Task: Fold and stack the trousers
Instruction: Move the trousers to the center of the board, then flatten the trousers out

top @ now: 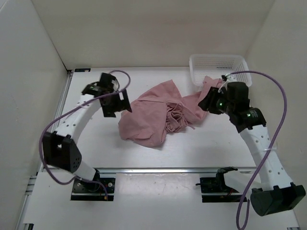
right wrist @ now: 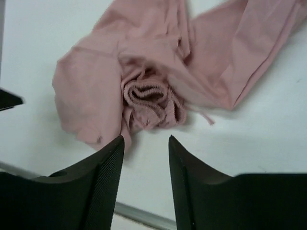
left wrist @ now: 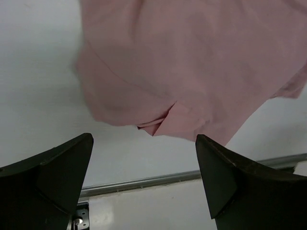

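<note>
Here the dusty-pink trousers (top: 158, 112) lie crumpled in the middle of the desk (top: 192, 148), one end reaching toward the white basket (top: 218, 64) far right, while the left claw (top: 120, 103) beside their left edge and the right claw (top: 207, 103) over their right end both gape, released and empty.

White table (top: 96, 143). Trousers (top: 148, 115) lie on it in a crumpled heap near the middle, with the ruffled waistband bunched at the heap's centre. One pink end trails right, up to the basket (top: 218, 61). The basket, white mesh, stands at the far right corner. A metal rail (top: 158, 169) runs along the near edge.
</note>
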`<state>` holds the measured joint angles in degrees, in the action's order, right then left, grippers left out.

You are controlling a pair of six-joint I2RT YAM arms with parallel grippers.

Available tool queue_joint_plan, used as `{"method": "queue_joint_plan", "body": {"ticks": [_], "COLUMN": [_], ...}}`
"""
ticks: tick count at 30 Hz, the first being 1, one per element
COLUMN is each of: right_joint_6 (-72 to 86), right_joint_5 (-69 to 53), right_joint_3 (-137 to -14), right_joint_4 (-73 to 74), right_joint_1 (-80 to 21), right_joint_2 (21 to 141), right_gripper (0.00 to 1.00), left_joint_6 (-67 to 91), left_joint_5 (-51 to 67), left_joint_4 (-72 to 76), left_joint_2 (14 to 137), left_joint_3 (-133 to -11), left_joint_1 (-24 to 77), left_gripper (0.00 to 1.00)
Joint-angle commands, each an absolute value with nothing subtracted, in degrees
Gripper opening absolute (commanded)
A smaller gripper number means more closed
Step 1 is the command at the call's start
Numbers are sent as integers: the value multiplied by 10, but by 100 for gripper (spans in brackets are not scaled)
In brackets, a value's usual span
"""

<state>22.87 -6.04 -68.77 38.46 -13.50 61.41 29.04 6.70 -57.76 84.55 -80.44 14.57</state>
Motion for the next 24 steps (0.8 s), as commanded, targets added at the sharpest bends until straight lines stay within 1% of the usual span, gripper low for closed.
{"method": "queue_joint_plan", "body": {"ticks": [1,2,3,4,5,8,12,13,14,15,16,17,18,19,20,22,23,24], "right_joint_6": [262,268,268,276,282,287,293,294,301,307,307,313,313,313,313,318,318,324], "right_joint_5": [-104,-104,-110,-110,-101,-66,-60,-60,-45,-33,-33,-33,-33,-33,-33,-20,-11,13], "right_joint_3": [-606,-589,-575,-557,-557,-557,-562,-562,-562,-562,-562,-562,-569,-570,-577,-586,-593,-599], "right_joint_4": [374,368,357,352,352,329,291,272,263,253,238,232,227,221,215,215,209,201], "right_joint_1": [-163,-186,-197,-209,-234,-279,-300,-309,-315,-315,-315,-315,-315,-320,-320,-325,-325,-331], "right_joint_2": [628,634,639,647,663,702,748,755,767,775,796,808,822,847,859,890,899,907], "right_gripper": [49,64,90,95,97,97,90,86,78,74,66,63,63,63,65,69,72,72], "left_joint_6": [317,329,340,354,379,396,418,424,424,434,439,439,445,445,445,445,445,439], "left_joint_5": [68,84,97,111,123,123,113,102,95,76,76,76,69,69,69,64,64,64], "left_joint_4": [-541,-514,-495,-475,-457,-431,-425,-425,-425,-418,-413,-407,-407,-407,-407,-407,-407,-407], "left_joint_2": [866,866,866,866,866,881,918,932,940,948,964,972,980,995,995,1000,995,987], "left_joint_3": [-767,-725,-700,-675,-638,-617,-594,-594,-594,-594,-594,-594,-600,-600,-608,-613,-613,-620], "left_joint_1": [207,232,241,249,259,287,307,307,307,307,307,307,307,307,307,307,307,307], "left_gripper": [99,99,99,99,99,99,99,99,99,99,99,99,98,92,79,65,55,34]}}
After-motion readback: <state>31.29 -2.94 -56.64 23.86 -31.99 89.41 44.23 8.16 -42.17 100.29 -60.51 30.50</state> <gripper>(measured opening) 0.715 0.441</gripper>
